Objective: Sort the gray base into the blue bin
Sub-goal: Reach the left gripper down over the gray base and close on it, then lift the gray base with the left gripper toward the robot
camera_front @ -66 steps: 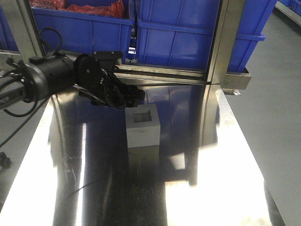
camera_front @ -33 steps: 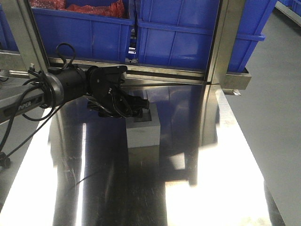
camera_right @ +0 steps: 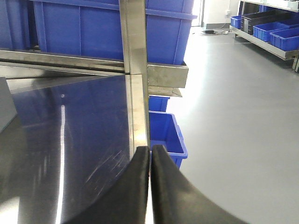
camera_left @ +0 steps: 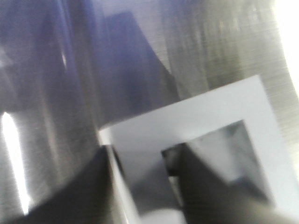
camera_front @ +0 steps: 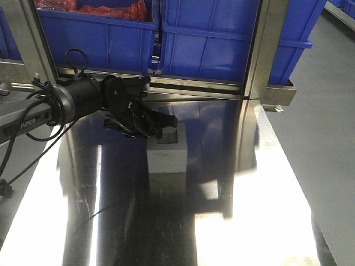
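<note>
On a shiny steel table (camera_front: 266, 183), the gray base (camera_front: 166, 155) stands with its square recess facing up, well apart from the blue bin (camera_front: 222, 47) shelved behind. Over it, the left gripper (camera_front: 162, 129) straddles one wall, one finger (camera_left: 205, 186) inside the recess, jaws closed and clamped on it. At the table's edge, the right gripper (camera_right: 150, 150) hangs with fingers pressed together, empty.

1. The base (camera_front: 166, 154) sat on the worktop (camera_front: 238, 221), near its middle.
2. The left hand (camera_front: 162, 131) was at the base's rear-left top, one finger in the recess and one outside.
3. Bins (camera_front: 222, 44) stood behind the worktop.
</note>
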You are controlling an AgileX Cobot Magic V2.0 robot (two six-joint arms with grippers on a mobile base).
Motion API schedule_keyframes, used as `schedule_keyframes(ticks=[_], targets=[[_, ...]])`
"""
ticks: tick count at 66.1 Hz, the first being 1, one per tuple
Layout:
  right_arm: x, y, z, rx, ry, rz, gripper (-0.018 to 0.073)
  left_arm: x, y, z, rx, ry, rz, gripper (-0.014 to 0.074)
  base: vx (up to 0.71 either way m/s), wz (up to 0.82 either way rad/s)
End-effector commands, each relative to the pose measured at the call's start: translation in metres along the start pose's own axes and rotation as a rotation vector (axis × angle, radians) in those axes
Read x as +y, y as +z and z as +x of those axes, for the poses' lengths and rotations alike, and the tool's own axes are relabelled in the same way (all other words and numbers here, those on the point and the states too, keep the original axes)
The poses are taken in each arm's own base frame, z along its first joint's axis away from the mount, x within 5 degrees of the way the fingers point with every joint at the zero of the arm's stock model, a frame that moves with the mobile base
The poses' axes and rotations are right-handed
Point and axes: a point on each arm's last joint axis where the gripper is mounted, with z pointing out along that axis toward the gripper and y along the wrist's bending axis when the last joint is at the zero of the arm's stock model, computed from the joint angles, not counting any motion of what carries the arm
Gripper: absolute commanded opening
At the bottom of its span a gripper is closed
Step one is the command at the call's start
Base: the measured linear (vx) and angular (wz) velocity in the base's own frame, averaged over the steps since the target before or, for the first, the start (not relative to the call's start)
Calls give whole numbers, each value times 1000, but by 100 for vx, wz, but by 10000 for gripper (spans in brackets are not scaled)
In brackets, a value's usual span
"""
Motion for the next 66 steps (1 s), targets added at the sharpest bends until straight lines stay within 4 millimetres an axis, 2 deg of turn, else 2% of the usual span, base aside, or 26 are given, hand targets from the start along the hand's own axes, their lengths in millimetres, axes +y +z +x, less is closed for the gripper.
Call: schedule_keyframes(ticks=[1, 6, 15, 22, 30, 40, 66], targets=[[0, 1, -5, -52, -16, 3, -5, -9, -27, -11, -64, 21, 24, 71, 0, 0], [0, 1, -5, -52, -16, 3, -5, -9, -27, -11, -64, 21, 24, -10, 0, 0], [0, 1, -5, -52, -16, 3, -5, -10, -30, -13, -87, 39, 29, -8, 0, 0], [0, 1, -5, -52, -16, 3, -5, -15, -46, -18, -145, 74, 45, -8, 0, 0], [0, 1, -5, -52, -16, 3, -5, -21, -76, -20, -207, 94, 66, -8, 0, 0], [0, 1, -5, -52, -16, 3, -5, -25, -119, -11, -344, 122, 92, -8, 0, 0], [0, 1, -5, -52, -16, 3, -5, -8, -222, 54, -682, 131, 174, -8, 0, 0]])
